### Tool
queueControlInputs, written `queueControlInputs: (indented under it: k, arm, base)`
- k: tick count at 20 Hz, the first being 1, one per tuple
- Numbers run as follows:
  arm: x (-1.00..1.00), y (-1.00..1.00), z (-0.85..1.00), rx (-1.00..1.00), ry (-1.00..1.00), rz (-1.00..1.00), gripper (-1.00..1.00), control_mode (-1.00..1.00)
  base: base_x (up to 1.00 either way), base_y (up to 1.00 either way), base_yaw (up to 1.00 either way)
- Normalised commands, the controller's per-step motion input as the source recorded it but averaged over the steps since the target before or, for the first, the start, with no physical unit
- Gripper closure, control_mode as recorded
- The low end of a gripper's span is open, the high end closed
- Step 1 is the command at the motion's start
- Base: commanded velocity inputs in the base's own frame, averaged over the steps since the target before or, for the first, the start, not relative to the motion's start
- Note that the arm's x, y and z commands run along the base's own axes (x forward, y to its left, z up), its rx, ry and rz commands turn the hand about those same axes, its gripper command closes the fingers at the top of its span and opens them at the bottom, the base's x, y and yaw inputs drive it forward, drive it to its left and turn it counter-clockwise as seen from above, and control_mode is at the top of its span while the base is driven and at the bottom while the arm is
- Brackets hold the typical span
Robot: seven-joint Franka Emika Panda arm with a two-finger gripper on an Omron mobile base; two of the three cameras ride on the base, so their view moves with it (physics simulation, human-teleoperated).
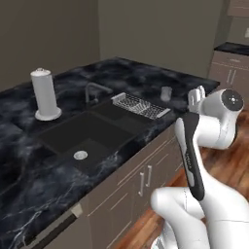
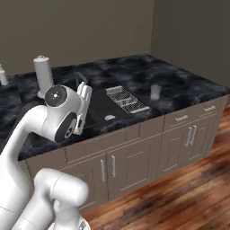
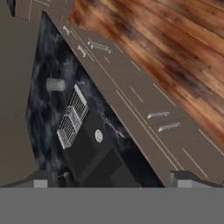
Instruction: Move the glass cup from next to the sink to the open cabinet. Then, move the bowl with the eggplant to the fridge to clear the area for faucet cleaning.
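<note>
Shows a black marble counter (image 1: 121, 68) running across the kitchen, kept mostly bare around the basin, probably to suit the faucet cleaning ahead. Sets a dark sink (image 1: 87, 133) into its middle. Catches the white arm (image 1: 206, 126) folded high in front of the cabinets, elbow bent, apparently so the hand camera can look down over the whole worktop before any reach. Places a wire dish rack (image 1: 140, 105) on the sink's rim at 2 o'clock in the left base view, where drips would run back into the basin. Puts a paper towel roll (image 1: 44, 93) upright on its stand at 10 o'clock of the sink, within easy reach of wet hands. Finds the faucet (image 1: 95, 90) at the back edge, at 12 o'clock, spout bent over the basin.

Locates the glass cup (image 1: 166, 93) on the counter just past the rack, at 2 o'clock of it, set back from the front edge and touching nothing. Stands it upright, long axis vertical, mouth to the ceiling, base flat on the marble. Suggests a sideways grasp around the wall.

Leaves the gripper (image 1: 197, 96) spread wide and holding nothing, raised above the counter edge, well apart from the cup, at 4 o'clock of it.
</note>
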Motion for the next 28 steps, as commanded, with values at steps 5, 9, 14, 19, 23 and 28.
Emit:
queueControlInputs:
  k: [5, 9, 14, 19, 23, 28]
  arm:
    - [0.0, 0.0, 0.0, 0.0, 0.0, 0.0, -1.0, 1.0]
    - [0.0, 0.0, 0.0, 0.0, 0.0, 0.0, -1.0, 1.0]
    - [0.0, 0.0, 0.0, 0.0, 0.0, 0.0, -1.0, 1.0]
    - [0.0, 0.0, 0.0, 0.0, 0.0, 0.0, -1.0, 1.0]
    - [0.0, 0.0, 0.0, 0.0, 0.0, 0.0, -1.0, 1.0]
    - [0.0, 0.0, 0.0, 0.0, 0.0, 0.0, -1.0, 1.0]
  base:
    - [1.0, -0.76, 0.04]
    - [1.0, -0.79, 0.26]
    - [1.0, -0.77, 0.27]
    - [1.0, -0.82, 0.3]
    - [0.94, -0.53, 0.38]
    - [0.56, -0.42, 0.45]
